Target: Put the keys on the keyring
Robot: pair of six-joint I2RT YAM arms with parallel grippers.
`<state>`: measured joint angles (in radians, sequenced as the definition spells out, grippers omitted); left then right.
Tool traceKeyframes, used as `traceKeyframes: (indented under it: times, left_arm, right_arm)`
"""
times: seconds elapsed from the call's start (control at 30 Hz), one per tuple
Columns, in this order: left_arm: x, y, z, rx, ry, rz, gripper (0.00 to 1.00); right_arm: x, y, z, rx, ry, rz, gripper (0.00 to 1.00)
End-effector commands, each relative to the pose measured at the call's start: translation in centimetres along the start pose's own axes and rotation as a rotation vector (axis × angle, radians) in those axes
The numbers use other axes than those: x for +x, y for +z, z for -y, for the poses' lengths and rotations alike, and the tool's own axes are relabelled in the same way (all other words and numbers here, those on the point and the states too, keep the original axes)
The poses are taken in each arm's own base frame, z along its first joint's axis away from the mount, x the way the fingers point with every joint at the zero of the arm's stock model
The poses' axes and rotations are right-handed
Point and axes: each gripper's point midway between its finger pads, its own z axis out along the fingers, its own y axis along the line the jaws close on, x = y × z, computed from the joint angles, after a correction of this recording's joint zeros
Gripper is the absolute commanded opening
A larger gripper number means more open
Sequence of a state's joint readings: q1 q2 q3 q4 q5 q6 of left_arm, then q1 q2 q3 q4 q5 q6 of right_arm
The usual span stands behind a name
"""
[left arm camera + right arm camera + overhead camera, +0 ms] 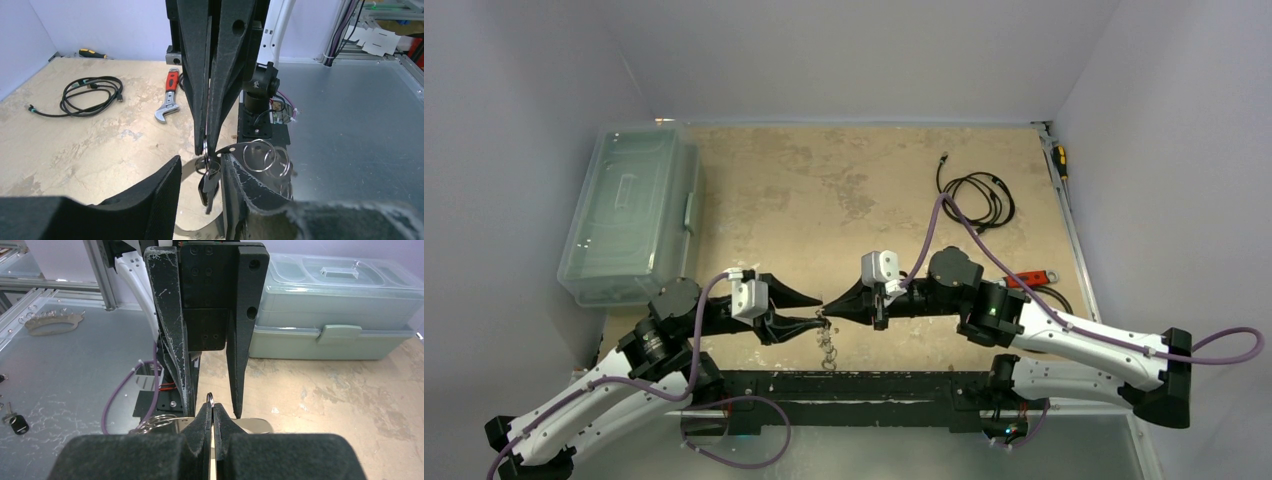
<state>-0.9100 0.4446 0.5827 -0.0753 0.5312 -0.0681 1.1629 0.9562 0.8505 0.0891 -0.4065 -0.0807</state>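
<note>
Threading step, mid-handoff. Right claw (211, 415) was clenched on a thin steel ring (210, 399). Left claw (200, 164) was released, fingers apart either side of it. Black-headed key (209, 187) hung just below right claw, and the silvery keyring (827, 345) seemed to dangle there too. Next: regrip key, steer its hole onto the wire. Smooth, slippery metal.

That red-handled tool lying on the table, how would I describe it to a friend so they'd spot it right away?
Go to the right side of the tan tabletop, where a coiled black cable lies. Just nearer the robot than the cable is the adjustable wrench. Its red handle and silver hooked head set it apart from the black cable and the yellow-and-black screwdriver by the right wall.
</note>
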Motion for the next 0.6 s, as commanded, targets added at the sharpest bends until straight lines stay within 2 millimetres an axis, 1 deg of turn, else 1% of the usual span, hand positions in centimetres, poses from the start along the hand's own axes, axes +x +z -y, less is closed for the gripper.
traceKeyframes:
  times: [0.0,0.1,0.23,0.33,0.37,0.47,0.5,0.57]
  left_arm:
    - [-1.2,0.0,0.2,0.012,0.016,0.037,0.29]
    - [-1.2,0.0,0.0,0.003,0.018,0.033,0.19]
    - [-1.1,0.1,-0.1,-0.003,0.02,0.028,0.0]
    - [-0.9,0.2,-0.3,-0.008,0.012,0.017,0.0]
    - [-0.9,0.2,-0.3,-0.007,0.012,0.016,0.0]
    - [-0.8,0.3,-0.3,-0.008,0.007,0.015,0.21]
    - [-0.8,0.2,-0.3,-0.009,0.007,0.016,0.25]
    - [-0.8,0.2,-0.3,-0.011,0.005,0.017,0.29]
  right_arm:
    - [-1.6,0.5,0.3,0.003,-0.015,0.047,0.0]
    - [-1.4,0.6,0.1,-0.011,-0.012,0.043,0.0]
    - [-1.5,0.5,-0.2,-0.025,-0.013,0.052,0.0]
    - [-1.9,0.3,-0.3,-0.021,-0.019,0.066,0.0]
    - [-2.1,0.1,-0.3,-0.019,-0.021,0.073,0.0]
    - [-2.5,-0.1,-0.2,-0.007,-0.026,0.088,0.0]
    - [-2.6,-0.2,-0.1,-0.004,-0.028,0.091,0.0]
    - [-2.7,-0.3,-0.1,0.002,-0.028,0.094,0.0]
